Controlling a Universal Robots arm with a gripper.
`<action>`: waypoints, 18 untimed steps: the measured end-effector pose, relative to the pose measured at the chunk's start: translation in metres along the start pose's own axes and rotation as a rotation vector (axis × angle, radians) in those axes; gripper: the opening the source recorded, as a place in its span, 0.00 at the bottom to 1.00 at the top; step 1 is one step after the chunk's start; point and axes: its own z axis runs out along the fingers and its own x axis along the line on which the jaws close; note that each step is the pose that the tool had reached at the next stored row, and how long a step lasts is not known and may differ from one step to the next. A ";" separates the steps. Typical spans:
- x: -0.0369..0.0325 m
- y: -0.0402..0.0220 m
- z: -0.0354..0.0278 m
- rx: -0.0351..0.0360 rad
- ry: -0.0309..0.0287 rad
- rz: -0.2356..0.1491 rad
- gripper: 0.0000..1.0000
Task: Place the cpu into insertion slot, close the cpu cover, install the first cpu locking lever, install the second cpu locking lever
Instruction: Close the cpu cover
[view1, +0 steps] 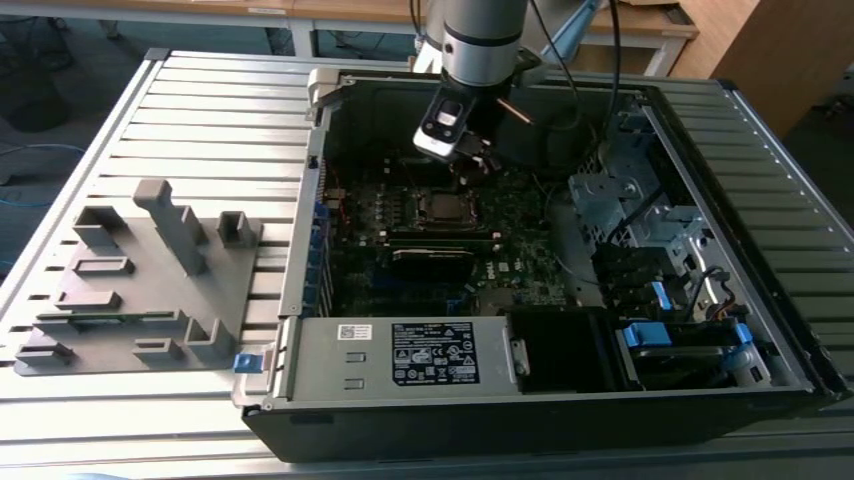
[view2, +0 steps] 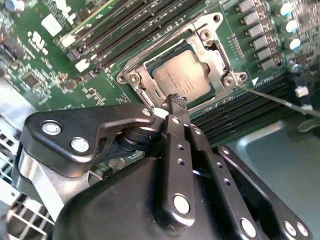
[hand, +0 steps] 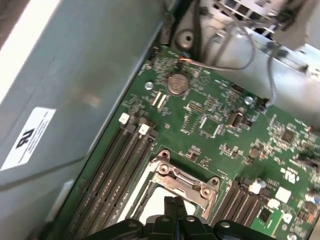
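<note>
The cpu (view2: 182, 76), a dull grey square chip, lies in the insertion slot (view1: 441, 207) on the green board inside the open computer case. The cpu cover (view2: 214, 50), a thin silver frame, lies down around the chip, and it appears again in the first wrist view (hand: 182, 180). A thin metal lever rod (view2: 280, 101) runs out from one corner of the socket. My gripper (view2: 176, 100) is shut with nothing between its fingers. Its tip hovers right at the socket's edge in both wrist views (hand: 174, 204). In the exterior view the gripper (view1: 470, 160) hangs just above the socket.
Black memory slots (view2: 130, 25) flank the socket on both sides. The grey case wall (hand: 75, 100) rises close by. A drive cage (view1: 627, 200) and cables fill the exterior view's right, the power supply (view1: 400, 355) sits in front, and a grey fixture tray (view1: 140, 280) lies outside at the left.
</note>
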 end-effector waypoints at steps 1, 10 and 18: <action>0.0000 0.0000 0.0001 -0.0005 0.0008 -0.018 0.11; 0.0000 0.0000 0.0006 -0.0049 0.0080 -0.182 0.11; 0.0000 0.0000 0.0008 -0.0086 0.0140 -0.326 0.11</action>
